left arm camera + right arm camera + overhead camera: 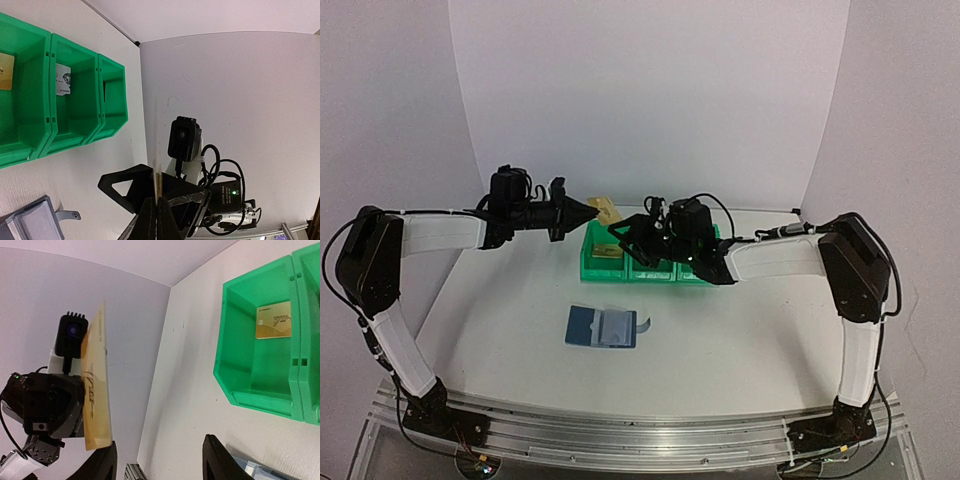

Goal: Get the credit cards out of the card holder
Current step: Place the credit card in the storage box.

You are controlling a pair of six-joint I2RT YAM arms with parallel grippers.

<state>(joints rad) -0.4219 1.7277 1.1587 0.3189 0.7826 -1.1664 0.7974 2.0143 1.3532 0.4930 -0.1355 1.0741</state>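
The card holder (603, 327) is a blue wallet lying open on the table, its pale sleeves up. It also shows at a corner of the left wrist view (33, 224). My left gripper (588, 210) is raised over the bins, shut on a tan-gold credit card (608, 211). From the left wrist that card is seen edge-on (159, 183). My right gripper (623, 236) faces it, open. In the right wrist view the held card (94, 390) hangs just above the left fingertip (103, 460), outside the gap of the right gripper (160, 460).
Three joined green bins (616, 271) stand behind the wallet. The left wrist view shows one card in each: a gold one (5, 71), a silver one (62, 80) and a black one (104, 91). White walls close the back and sides.
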